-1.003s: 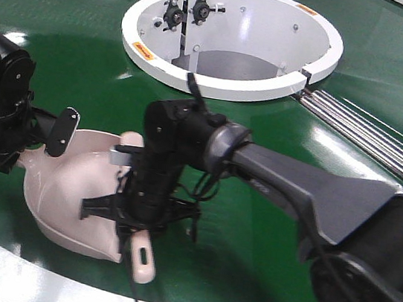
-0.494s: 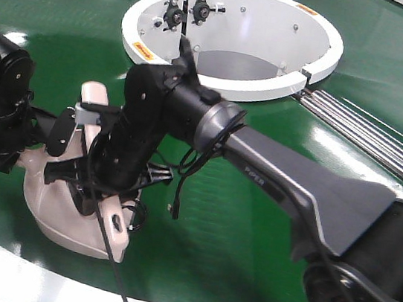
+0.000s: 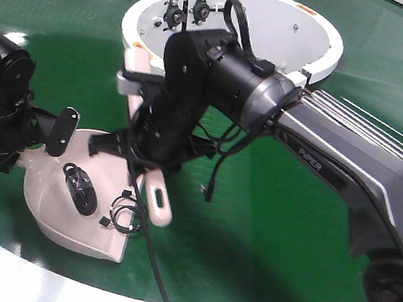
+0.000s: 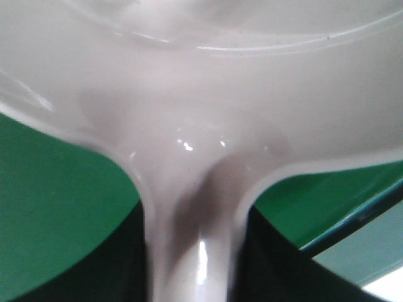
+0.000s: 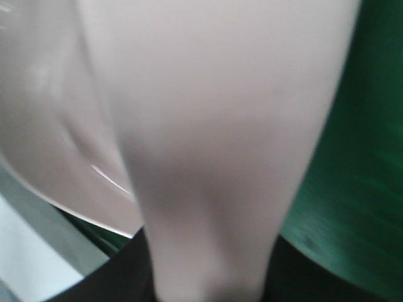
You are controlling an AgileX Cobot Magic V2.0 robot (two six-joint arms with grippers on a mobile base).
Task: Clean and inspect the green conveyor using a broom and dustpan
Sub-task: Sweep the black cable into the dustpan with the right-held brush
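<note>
Left arm: the left gripper (image 3: 17,151) sits at the far left of the front view. Its fingers are clamped on the neck of the pale beige-pink plastic scoop-shaped dustpan (image 3: 52,201). In the left wrist view, dark finger shapes flank that neck on both sides.
Dustpan: it lies flat on the large glossy dark green ring-shaped conveyor (image 3: 266,228), lower left of the frame, just inside the white outer rim (image 3: 19,275). The handle points left and the open mouth faces right.
Pan contents: a dark oval object (image 3: 80,189) lies in the pan, with a small tangle of thin black wire (image 3: 123,215) near the mouth.
Broom: the slim pale beige-pink plastic hand broom (image 3: 157,199) hangs at the pan's mouth, just right of the debris. Its long axis runs steeply from upper left to lower right, with the slotted handle end lowest. I cannot tell which way the bristles face.
Right arm: the right gripper (image 3: 149,153) is at centre frame, with its fingers closed around the broom's middle. The right wrist view is a blur of pink plastic against green.
Key relation: the debris lies left of the broom, inside the pan. The right arm is the nearer one to the mouth.
Judgement: the sweep-in looks done, so the next move likely turns on keeping the pan level.
Background: the white round central hub (image 3: 328,49) sits at top centre and metal rollers (image 3: 368,137) at upper right, with the broom's top end reaching up to the hub's rim in the front view.
</note>
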